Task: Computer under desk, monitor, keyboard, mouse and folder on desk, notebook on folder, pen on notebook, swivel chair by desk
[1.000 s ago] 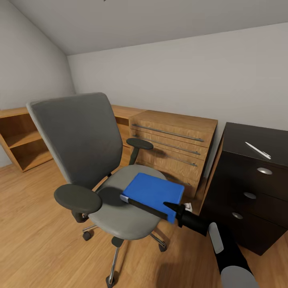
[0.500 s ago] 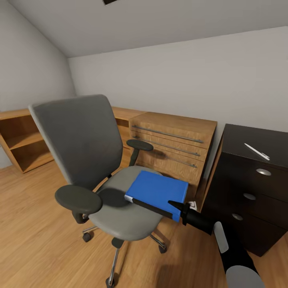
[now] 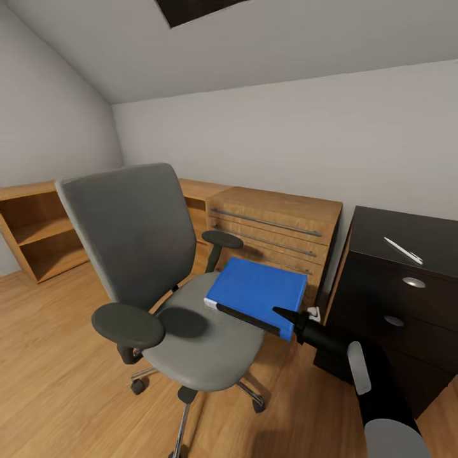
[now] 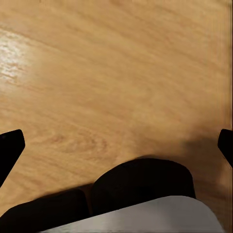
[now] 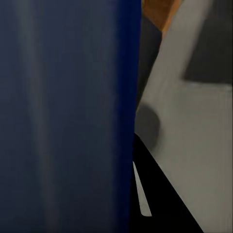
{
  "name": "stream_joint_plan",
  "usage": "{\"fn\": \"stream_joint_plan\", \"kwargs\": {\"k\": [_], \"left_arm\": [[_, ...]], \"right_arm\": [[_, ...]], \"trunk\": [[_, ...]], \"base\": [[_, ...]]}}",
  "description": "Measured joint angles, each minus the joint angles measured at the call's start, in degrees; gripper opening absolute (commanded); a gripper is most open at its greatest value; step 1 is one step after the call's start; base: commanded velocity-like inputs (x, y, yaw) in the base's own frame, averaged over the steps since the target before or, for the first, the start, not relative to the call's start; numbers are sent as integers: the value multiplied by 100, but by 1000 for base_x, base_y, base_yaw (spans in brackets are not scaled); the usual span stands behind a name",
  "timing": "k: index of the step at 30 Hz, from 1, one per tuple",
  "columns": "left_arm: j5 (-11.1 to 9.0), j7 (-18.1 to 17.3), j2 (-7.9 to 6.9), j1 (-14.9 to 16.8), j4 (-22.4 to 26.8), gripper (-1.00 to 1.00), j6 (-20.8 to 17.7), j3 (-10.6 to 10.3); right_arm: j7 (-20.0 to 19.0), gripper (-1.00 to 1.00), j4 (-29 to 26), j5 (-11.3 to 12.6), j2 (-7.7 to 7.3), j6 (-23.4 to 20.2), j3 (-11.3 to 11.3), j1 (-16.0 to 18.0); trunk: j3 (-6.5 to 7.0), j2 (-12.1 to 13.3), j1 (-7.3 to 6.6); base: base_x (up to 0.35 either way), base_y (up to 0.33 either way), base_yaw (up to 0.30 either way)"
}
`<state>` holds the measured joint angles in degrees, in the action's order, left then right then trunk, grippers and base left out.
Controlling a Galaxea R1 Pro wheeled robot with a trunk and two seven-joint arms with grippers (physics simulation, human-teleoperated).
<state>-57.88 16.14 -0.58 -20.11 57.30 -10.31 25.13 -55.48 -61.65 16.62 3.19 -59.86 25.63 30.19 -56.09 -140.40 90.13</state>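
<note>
Folder (image 3: 261, 291) clamped in right jaws above swivel chair (image 3: 159, 280)

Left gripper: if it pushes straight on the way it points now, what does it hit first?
Likely the bare wood floor: the left wrist view looks down between the open jaws onto it, with no object in between. Depth is unclear.

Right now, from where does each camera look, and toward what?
Head view: high, looking down at the swivel chair, the folder and the right arm.
Left wrist view: looks down at the wood floor; dark fingers at the edges.
Right wrist view: pressed close to the folder.
Shared: the folder.
</note>
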Motion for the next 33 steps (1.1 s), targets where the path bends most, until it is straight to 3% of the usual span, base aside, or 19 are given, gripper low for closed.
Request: {"fn": "stream_joint_plan", "kwargs": {"k": [8, 12, 18, 22, 26, 28, 33], "left_arm": [[26, -13, 88, -14, 141, 100, 12, -59], [316, -10, 104, -17, 198, 100, 120, -410], [591, -25, 106, -24, 239, 100, 417, -654], [650, -75, 106, -26, 252, 100, 483, -733], [665, -179, 101, -26, 248, 100, 488, -926], [668, -197, 99, -7, 233, 100, 459, -958], [670, -200, 95, -1, 214, 100, 451, -959]], "right_arm": [[8, -100, -681, -11, 4, 0, 12, -13], [11, -100, -1029, 11, -5, 0, 45, -6], [16, -100, -1705, 34, 4, -1, 55, -46], [19, -100, -2189, 24, 2, 0, 60, -73], [21, -100, -2345, 19, -51, 1, 66, -79], [20, -100, -2388, 12, -167, 1, 63, -80], [20, -100, -2395, 11, -177, 1, 67, -81]], "trunk": [[144, 321, -176], [216, 481, -264], [347, 722, -396], [449, 882, -484], [554, 1043, -571], [606, 1123, -615], [734, 1324, -725]], "base": [[0, 0, 0], [0, 0, 0], [0, 0, -9], [0, 0, -120], [0, 0, -184], [0, 0, -209], [0, 0, -212]]}}
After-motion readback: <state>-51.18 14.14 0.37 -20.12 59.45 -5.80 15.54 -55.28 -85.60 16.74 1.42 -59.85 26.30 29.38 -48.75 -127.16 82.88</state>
